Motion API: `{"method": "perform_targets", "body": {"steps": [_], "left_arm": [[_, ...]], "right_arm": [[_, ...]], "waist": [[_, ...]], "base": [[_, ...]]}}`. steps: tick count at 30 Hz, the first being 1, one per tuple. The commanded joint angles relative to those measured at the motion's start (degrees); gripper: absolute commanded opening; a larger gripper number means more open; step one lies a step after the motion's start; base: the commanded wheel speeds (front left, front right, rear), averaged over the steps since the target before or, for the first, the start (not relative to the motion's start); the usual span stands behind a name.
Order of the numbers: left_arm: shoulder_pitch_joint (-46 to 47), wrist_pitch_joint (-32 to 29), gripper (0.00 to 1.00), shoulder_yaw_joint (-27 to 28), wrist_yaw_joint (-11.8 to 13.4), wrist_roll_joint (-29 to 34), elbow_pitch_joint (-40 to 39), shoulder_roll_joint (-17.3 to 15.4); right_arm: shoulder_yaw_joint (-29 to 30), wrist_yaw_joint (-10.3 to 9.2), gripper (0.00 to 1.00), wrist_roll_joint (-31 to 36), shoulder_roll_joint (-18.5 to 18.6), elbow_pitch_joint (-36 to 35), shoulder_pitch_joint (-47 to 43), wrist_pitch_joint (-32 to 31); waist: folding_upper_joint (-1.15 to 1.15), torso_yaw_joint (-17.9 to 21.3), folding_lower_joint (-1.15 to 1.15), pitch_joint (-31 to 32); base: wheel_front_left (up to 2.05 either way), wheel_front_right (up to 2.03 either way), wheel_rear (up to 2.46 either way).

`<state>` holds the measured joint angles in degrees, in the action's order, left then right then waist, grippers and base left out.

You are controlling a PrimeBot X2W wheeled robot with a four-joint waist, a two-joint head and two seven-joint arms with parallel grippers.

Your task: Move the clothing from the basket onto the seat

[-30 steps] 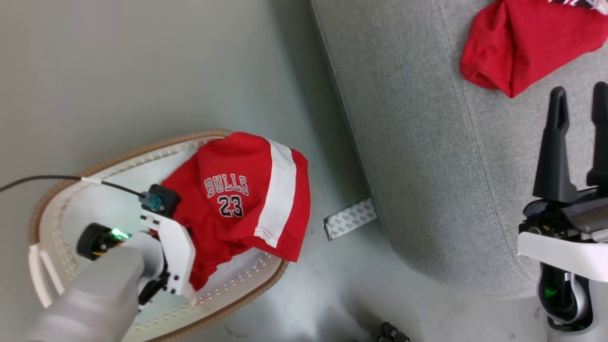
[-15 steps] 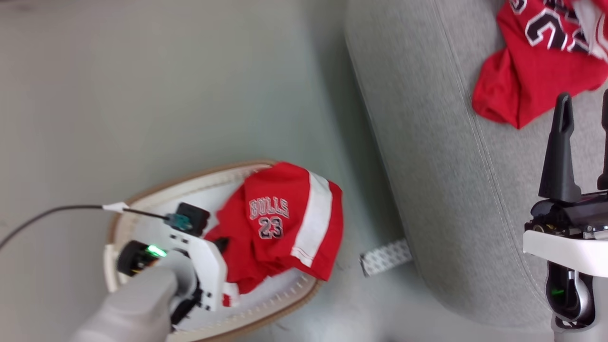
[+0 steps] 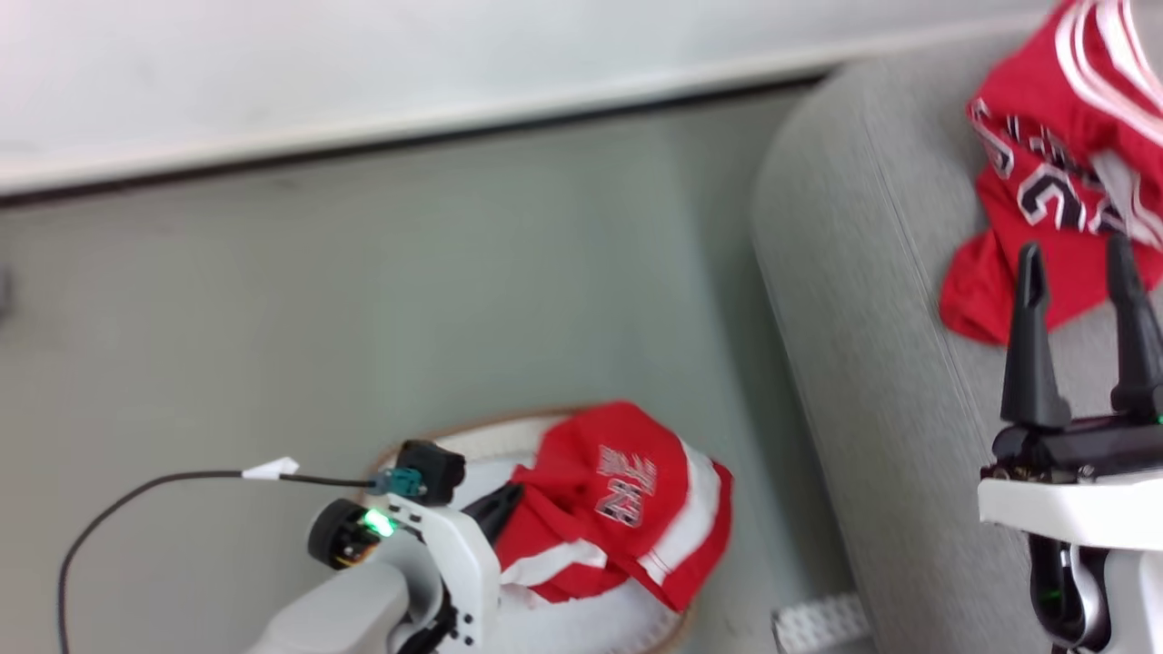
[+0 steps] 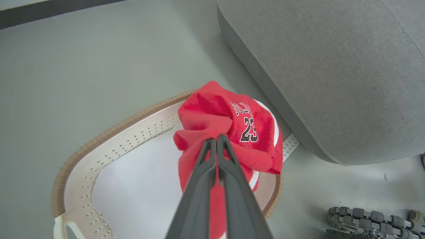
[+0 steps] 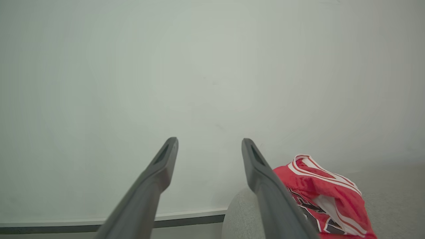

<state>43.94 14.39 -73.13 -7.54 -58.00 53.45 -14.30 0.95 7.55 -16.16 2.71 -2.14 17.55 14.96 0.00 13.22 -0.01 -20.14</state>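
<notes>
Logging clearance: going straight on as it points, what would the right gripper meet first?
Likely the pale wall; the right gripper points past the red garment on the seat, though depth is unclear.

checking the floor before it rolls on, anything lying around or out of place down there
Yes. A white patterned strip lies loose on the floor at the foot of the seat, next to the basket. There is a grey linked, chain-like thing near the seat too; what it is can't be told.
</notes>
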Motion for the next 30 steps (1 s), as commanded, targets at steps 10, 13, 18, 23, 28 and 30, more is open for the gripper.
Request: {"method": "perform_targets", "body": {"steps": [10,13,18,23,28,30], "left_arm": [[-4.8,0.7,0.00,11.0,1.0,9.3,-11.5,-0.5],[-6.6,0.8,0.00,15.0,1.6,12.9,-16.0,-1.0],[-8.5,0.8,0.00,20.7,2.4,17.8,-22.9,-1.7],[-8.5,0.8,0.00,24.8,3.0,21.0,-28.1,-2.0],[-6.5,0.8,0.00,28.5,3.3,22.9,-31.5,-2.2],[-5.9,0.8,0.00,29.9,3.5,23.6,-32.4,-2.3]], "right_arm": [[0.7,-0.14,1.00,1.2,0.1,3.1,-4.9,0.1],[0.6,-0.13,1.00,0.6,0.5,3.6,-5.8,0.1],[-0.2,-0.13,1.00,-0.2,1.0,4.7,-7.4,0.1],[-1.8,-0.14,1.00,-1.0,1.2,5.4,-8.4,0.1],[-4.1,-0.13,1.00,-1.7,1.1,6.4,-8.7,0.1],[-5.2,-0.13,1.00,-2.1,1.1,6.8,-8.9,0.1]], "waist": [[0.00,-8.2,0.01,14.0],[0.00,-9.0,0.01,16.0],[0.00,-10.1,0.01,18.9],[0.00,-10.9,0.01,20.5],[0.00,-11.3,0.01,21.3],[0.00,-11.4,0.01,21.6]], "base": [[0.00,0.00,0.00],[0.00,0.00,0.00],[0.00,0.00,0.00],[0.00,0.00,0.00],[0.00,0.00,0.00],[0.00,0.00,0.00]]}}
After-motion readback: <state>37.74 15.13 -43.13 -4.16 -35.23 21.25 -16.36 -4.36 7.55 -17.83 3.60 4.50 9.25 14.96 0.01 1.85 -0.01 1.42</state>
